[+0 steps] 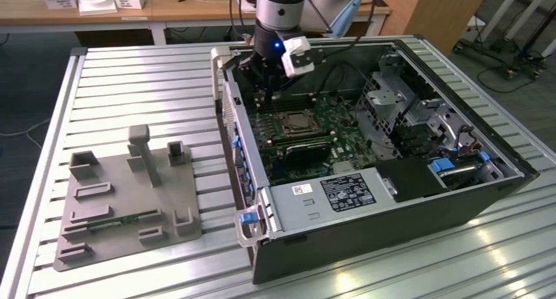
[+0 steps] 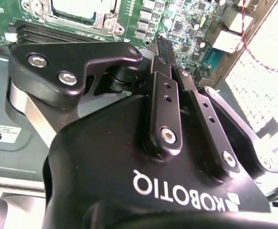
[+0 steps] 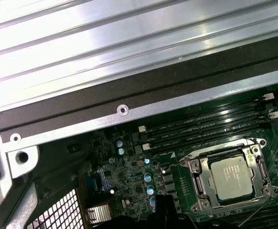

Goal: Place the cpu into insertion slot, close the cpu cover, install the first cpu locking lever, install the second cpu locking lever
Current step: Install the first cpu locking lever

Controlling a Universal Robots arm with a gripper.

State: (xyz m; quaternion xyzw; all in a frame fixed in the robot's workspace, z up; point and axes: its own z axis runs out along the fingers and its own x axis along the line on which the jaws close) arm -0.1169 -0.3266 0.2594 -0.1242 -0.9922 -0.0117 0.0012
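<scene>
The cpu [image 3: 232, 177] lies flat in the insertion slot [image 1: 300, 122], silver top up, on the green board inside the open computer case [image 1: 486, 201]. The cpu cover [image 3: 199, 183], a silver frame, lies down around the chip. A thin wire lever [image 3: 253, 213] slants out from the socket's corner. My gripper [image 1: 271, 94] hangs inside the case, a little beyond the socket toward the far wall, over the board beside the memory slots. Its black fingers [image 2: 165, 90] sit pressed together with nothing visible between them. The socket's edge [image 2: 81, 12] lies just past the fingertips.
Long black memory slots [image 3: 210, 126] run beside the socket. A silver-grey box with a white label [image 1: 347, 191] and a metal drive cage [image 1: 408, 110] crowd the case. A grey fixture plate [image 1: 122, 201] with upright posts stands on the ribbed table at the exterior view's left.
</scene>
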